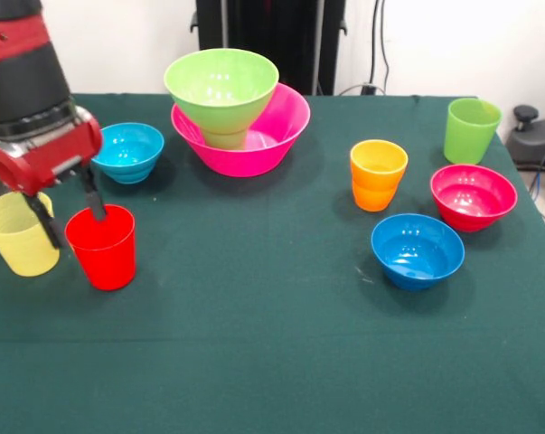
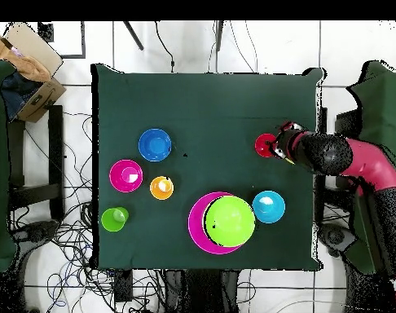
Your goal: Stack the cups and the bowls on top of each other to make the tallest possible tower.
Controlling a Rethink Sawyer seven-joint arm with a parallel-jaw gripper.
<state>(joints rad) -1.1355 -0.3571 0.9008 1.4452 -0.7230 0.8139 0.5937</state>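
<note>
The red cup [image 1: 105,249] [image 2: 265,145] stands upright on the green cloth at the left, close beside the pale yellow cup [image 1: 17,237]. My gripper [image 1: 77,231] [image 2: 276,147] is down over the red cup's left wall. One finger [image 1: 94,199] is at the rim's inside, the other is outside between the two cups. They stand apart, so it is open. At the back, the large pink bowl [image 1: 286,127] [image 2: 198,232] holds a small green cup [image 1: 225,138], and the lime green bowl [image 1: 220,86] [image 2: 229,221] rests on that cup.
A light blue bowl [image 1: 127,152] [image 2: 268,206] sits behind the red cup. To the right are an orange cup [image 1: 378,174] [image 2: 161,187], a tall lime green cup [image 1: 472,129] [image 2: 114,218], a magenta bowl [image 1: 473,196] [image 2: 125,175] and a darker blue bowl [image 1: 418,250] [image 2: 155,144].
</note>
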